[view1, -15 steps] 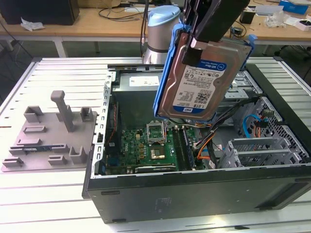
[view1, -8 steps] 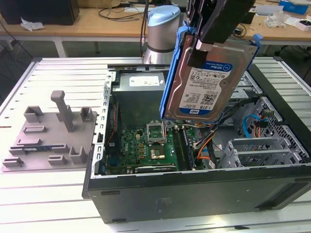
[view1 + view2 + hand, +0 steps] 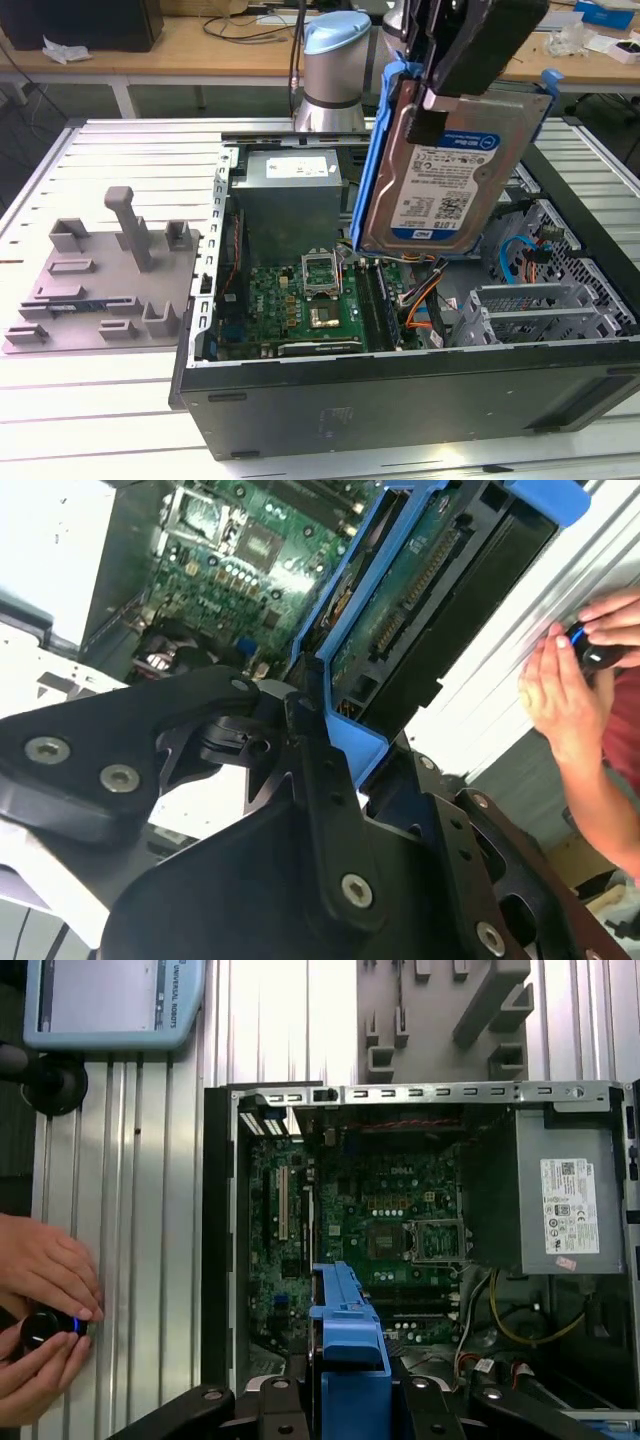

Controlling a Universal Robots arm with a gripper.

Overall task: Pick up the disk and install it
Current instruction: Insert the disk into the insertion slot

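Black pincer point(image 3: 432, 100) grips the disk point(image 3: 450, 190) by its top edge, holding it upright and slightly tilted above the open computer case point(image 3: 400, 400). That disk is a flat silver drive with a white-and-blue label, its edges wrapped in a blue carrier frame point(image 3: 378, 150). Inside the case lie a green motherboard point(image 3: 290, 300), a grey power supply point(image 3: 290, 195) against one end wall, and a small processor socket point(image 3: 322, 272) on the board.

Silver-grey arm joint point(image 3: 328, 100), round, with a pale blue cap point(image 3: 338, 32) at its twelve o'clock. Matte black gripper point(image 3: 355, 745): angular link plates, silver screws point(image 3: 356, 889).
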